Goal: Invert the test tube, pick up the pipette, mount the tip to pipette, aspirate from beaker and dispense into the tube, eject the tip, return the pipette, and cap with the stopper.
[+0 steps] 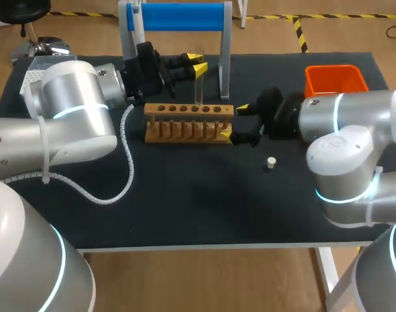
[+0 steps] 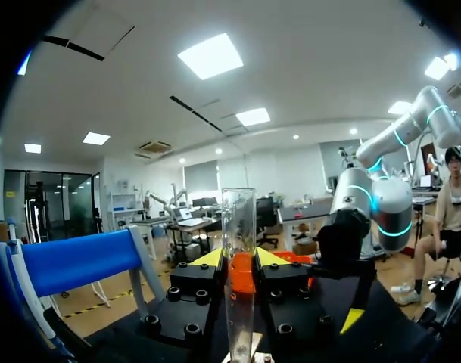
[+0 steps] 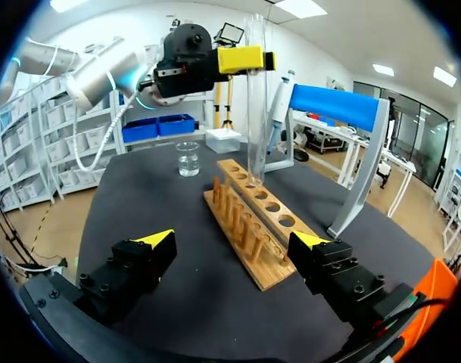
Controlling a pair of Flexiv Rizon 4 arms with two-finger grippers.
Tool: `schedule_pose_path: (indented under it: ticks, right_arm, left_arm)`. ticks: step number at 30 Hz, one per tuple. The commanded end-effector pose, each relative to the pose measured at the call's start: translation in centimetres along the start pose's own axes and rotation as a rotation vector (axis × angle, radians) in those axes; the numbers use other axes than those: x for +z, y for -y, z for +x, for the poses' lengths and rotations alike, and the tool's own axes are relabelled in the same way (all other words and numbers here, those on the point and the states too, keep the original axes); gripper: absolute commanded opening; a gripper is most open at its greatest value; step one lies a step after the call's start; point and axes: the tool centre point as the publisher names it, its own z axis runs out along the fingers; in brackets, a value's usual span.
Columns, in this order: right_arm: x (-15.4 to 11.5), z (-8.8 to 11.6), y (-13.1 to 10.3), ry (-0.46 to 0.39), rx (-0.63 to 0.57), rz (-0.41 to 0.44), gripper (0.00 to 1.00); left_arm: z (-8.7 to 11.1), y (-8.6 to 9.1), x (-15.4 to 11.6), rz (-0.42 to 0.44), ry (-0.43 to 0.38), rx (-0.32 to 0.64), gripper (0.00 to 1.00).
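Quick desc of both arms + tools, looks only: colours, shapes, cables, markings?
Both the left arm and right arm are rounded silver-grey links with glowing cyan rings at the joints. A white spiral cable trails from the left arm. The left tool and right tool have black bolted bodies and two fingers with bright yellow wedge tips.

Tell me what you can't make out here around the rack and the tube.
- Beaker: absent from the head view, probably behind the left arm; its liquid level is too small in the right wrist view.
- Test tube: lower end cut off by the left wrist view's edge.
- Stopper: too small in the head view for detail.
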Motion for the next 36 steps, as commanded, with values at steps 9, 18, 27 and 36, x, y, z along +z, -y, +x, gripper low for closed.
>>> schedule_pose_path:
  ticks: [9,18,27,36]
  right_arm:
    - [2.5,-0.1,0.6,0.025,0.018,0.005,1.0]
    - [2.1,-0.2,0.4,0.049,0.022,-0.007,1.0]
    - [2.1,-0.2,0.4,0.049,0.022,-0.007,1.0]
    - [2.1,-0.2,0.4,0.049,0.022,-0.007,1.0]
  left_arm:
    - [-0.1,0.0,0.0,0.001,-0.004,-0.001,0.0]
    - [-0.1,0.0,0.0,0.001,-0.004,-0.001,0.0]
    - [-0.1,0.0,0.0,0.001,-0.004,-0.001,0.0]
    - [-0.1,0.0,0.0,0.001,-0.004,-0.001,0.0]
